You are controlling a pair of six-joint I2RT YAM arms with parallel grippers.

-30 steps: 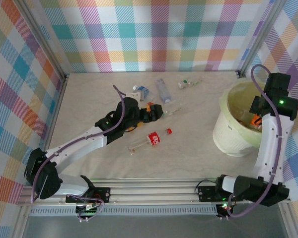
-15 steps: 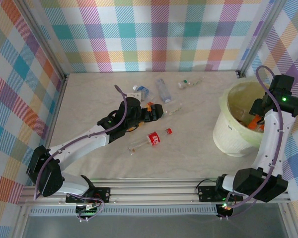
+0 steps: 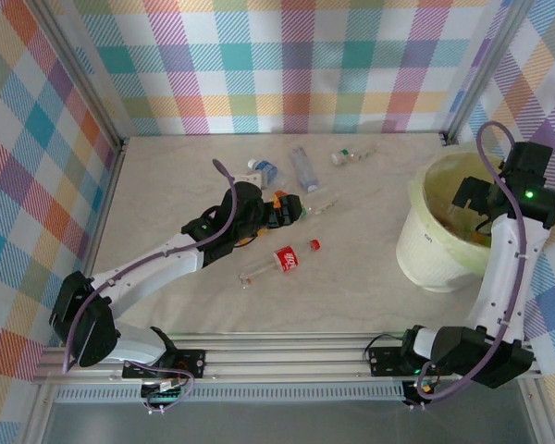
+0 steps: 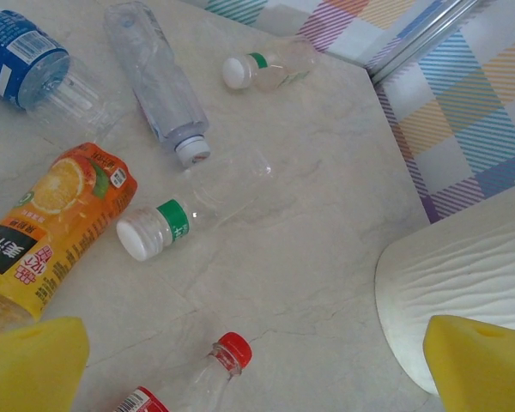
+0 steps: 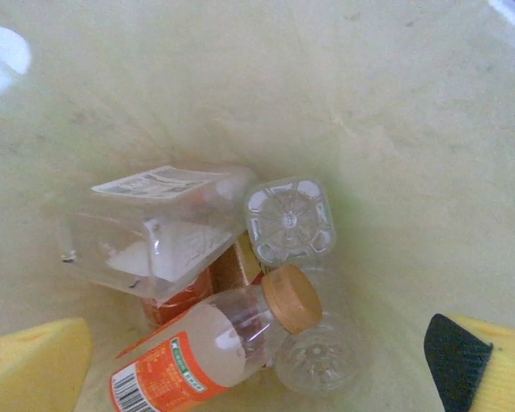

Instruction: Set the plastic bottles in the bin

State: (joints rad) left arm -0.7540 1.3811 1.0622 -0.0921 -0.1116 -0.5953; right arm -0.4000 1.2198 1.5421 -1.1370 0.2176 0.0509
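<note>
Several plastic bottles [image 5: 223, 343] lay heaped at the bottom of the bin [image 5: 240, 77], seen from the right wrist camera: one with an orange label and a tan cap, a square-based clear bottle [image 5: 289, 219] standing on end, and a clear bottle with a white label [image 5: 154, 223] on its side. The bin's inside was pale yellow-green and translucent. From above, the bin [image 3: 424, 250] stood at the right of the worktop [image 3: 166, 185], cream-white outside. The right pincer [image 3: 472, 199] hung over its mouth, its yellow pads spread wide and holding nothing.

Six more bottles lay loose mid-worktop. The left wrist camera made out their details: an orange juice bottle [image 4: 56, 227], a blue-labelled bottle [image 4: 21, 56], a long clear bottle [image 4: 159, 81], a green-banded clear bottle [image 4: 189, 210], a small white-capped bottle [image 4: 262, 69] and a red-capped bottle [image 4: 215, 365]. The left pincer [image 4: 256, 369] hovered over them, wide and empty.

The worktop was pale, marbled beige. Pastel plaid walls [image 3: 287, 55] in aluminium framing enclosed it.
</note>
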